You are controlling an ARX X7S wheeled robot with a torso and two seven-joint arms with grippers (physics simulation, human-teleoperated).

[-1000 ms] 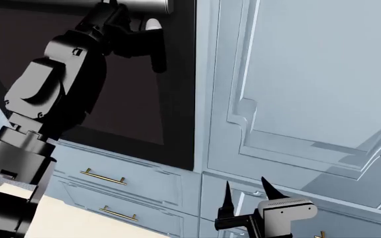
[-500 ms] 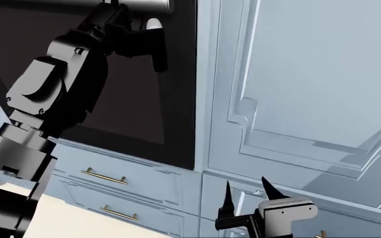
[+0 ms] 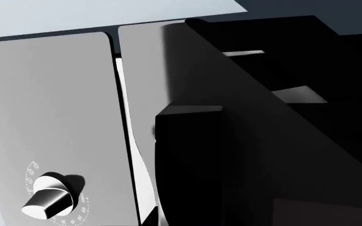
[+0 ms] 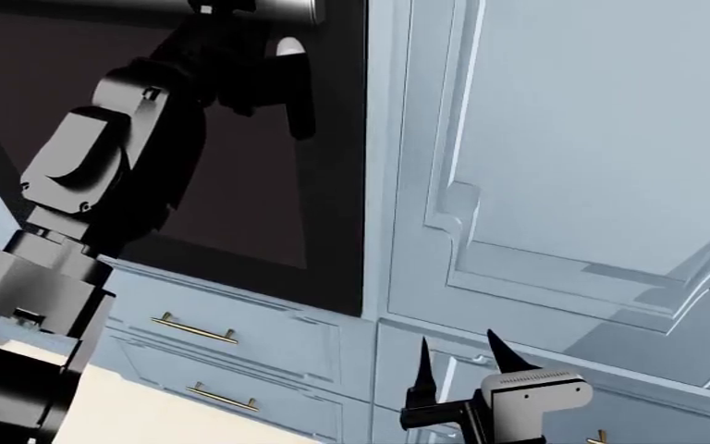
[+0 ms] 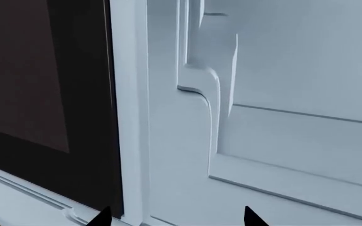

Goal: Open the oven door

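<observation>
In the head view the oven door point(image 4: 318, 176) fills the frame from about nine o'clock up to twelve, a black panel with dark glass, and its silver handle point(image 4: 284, 10) runs along the very top edge at about eleven o'clock, mostly cut off by the frame. The left gripper point(image 4: 278, 79) is up at that bar, but the black fingers blend into the black door, so I cannot tell whether they are spread or closed on the handle. The right gripper point(image 4: 460, 365) hangs low at six o'clock with its two pointed fingers apart and nothing between them, in front of the pale blue cabinet door point(image 4: 577, 166); two drawers with a brass handle point(image 4: 192, 329) each sit below the oven at seven o'clock. To do this step well, I would judge that the left fingers should wrap the bar fully before pulling, and the pull should follow the door's hinge arc downward rather than straight out, so the grip does not slip. The left wrist view shows a grey control panel with a knob point(image 3: 47, 201) at eight o'clock; the rest toward three o'clock is black shapes I cannot sort into finger, handle or door. The right wrist view shows the oven door point(image 5: 43, 94) at nine o'clock beside the cabinet door point(image 5: 282, 94), with only the two spread fingertips point(image 5: 102, 217) poking in at six o'clock.
</observation>
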